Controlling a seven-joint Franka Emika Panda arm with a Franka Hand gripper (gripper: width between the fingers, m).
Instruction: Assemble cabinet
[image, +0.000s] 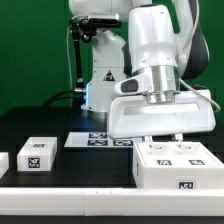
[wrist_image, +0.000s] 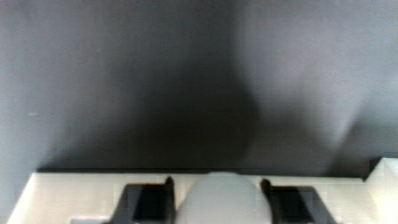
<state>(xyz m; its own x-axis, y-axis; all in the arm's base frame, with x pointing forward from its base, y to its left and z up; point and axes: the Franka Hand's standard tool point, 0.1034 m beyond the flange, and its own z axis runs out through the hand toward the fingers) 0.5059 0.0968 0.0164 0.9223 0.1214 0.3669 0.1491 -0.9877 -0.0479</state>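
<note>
On black table, white cabinet, green backdrop

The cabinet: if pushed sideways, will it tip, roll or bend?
The cabinet looks like a rigid, flat-faced box, so it probably slides rather than rolls. It sits low and wide on the table, so tipping seems unlikely. Its smooth faces may be slippery.

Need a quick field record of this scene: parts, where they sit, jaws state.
cabinet: white tagged box on the table, exterior view's right
jaws: low over the cabinet; open or shut cannot be told
small block: white, tagged, exterior view's left, apart from the cabinet
marker board: flat on the table, between the two, farther back
table: black
</note>
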